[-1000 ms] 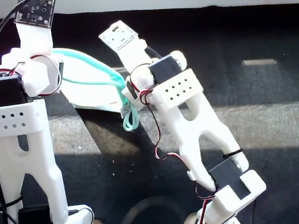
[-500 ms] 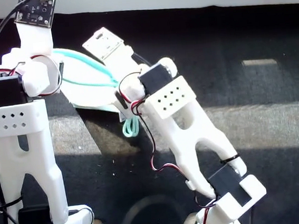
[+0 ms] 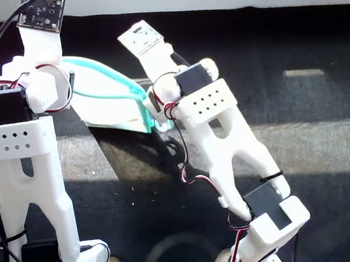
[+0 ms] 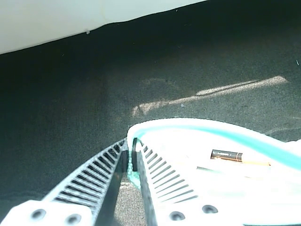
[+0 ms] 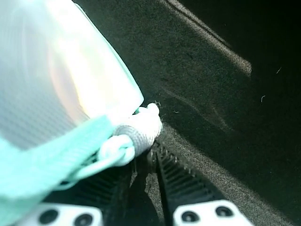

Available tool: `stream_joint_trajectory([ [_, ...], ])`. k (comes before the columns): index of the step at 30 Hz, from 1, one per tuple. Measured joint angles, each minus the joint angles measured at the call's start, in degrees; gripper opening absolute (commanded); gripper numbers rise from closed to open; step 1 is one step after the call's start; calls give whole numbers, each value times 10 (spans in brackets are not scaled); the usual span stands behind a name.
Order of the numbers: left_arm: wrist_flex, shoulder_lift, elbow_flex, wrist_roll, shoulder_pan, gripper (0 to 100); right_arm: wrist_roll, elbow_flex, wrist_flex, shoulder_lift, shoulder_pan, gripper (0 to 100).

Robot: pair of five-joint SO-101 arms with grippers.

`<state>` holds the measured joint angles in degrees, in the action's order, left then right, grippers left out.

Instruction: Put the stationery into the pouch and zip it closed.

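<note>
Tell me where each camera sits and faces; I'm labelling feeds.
High view: fixed above the black table, facing down; white left arm and right arm show.
Left wrist view: on the left arm, facing along its claw onto the translucent white teal-zipped pouch.
Right wrist view: faces along the right claw onto the pouch's teal cord.
All share the pouch.

Dark fuzzy table (image 3: 328, 172), sunlit stripes — pouch (image 3: 105, 110) atop

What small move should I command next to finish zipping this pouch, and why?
Probably a short pull with the right end effector, straight away from the left end effector. The right one grips the pull cord at the pouch corner, the left clamps the opposite end as an anchor, and a pen lies inside. Whether the zip is fully shut is not visible.
</note>
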<state>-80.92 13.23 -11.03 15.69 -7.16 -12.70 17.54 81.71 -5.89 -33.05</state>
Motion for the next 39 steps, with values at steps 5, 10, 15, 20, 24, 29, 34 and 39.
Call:
stream_joint_trajectory([
  [5, 0, 0, 0, 0, 0, 14, 0, 0, 0, 0, 0, 56],
  [10, 0, 0, 0, 0, 0, 14, 0, 0, 1, 0, 0, 234],
  [15, 0, 0, 0, 0, 0, 14, 1, 0, -7, 0, -7, 270],
  [20, 0, 0, 0, 0, 0, 14, 1, 0, -13, 0, -32, 270],
  [24, 0, 0, 0, 0, -1, 14, 0, 0, -49, -3, -33, 270],
  [29, 0, 0, 0, 0, -6, 14, 0, -1, -77, -4, -33, 264],
  [34, 0, 0, 0, -1, -6, 14, -61, -1, -105, -4, -33, 206],
  [39, 0, 0, 0, -2, -6, 14, -118, -1, -111, -4, -34, 128],
])
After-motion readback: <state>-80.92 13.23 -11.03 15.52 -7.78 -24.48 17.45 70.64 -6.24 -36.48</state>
